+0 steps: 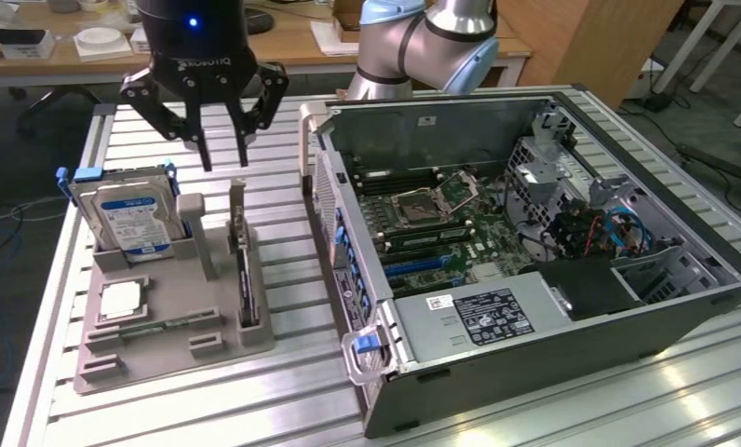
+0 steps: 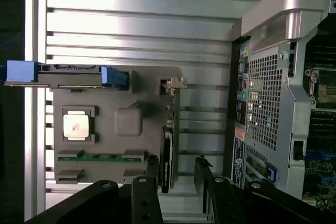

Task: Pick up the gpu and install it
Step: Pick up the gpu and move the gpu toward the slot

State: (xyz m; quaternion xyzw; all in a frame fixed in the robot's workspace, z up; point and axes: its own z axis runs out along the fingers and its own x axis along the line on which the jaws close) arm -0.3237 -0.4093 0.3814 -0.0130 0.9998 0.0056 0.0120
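- The claw (image 1: 224,155) hangs above the worktop (image 1: 284,391) with its fingers partly open, gripping nothing.
- The gpu (image 1: 244,279) stands on edge just below it in a slot of the grey tray (image 1: 159,358). In the wrist view the card (image 2: 166,158) sits between the fingers.
- The hard drive (image 1: 128,219) stands beside it.
- The open computer case (image 1: 532,233) lies to the exterior view's right.

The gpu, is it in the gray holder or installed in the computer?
In the gray holder: the gpu stands on edge in its slot, outside the computer case.
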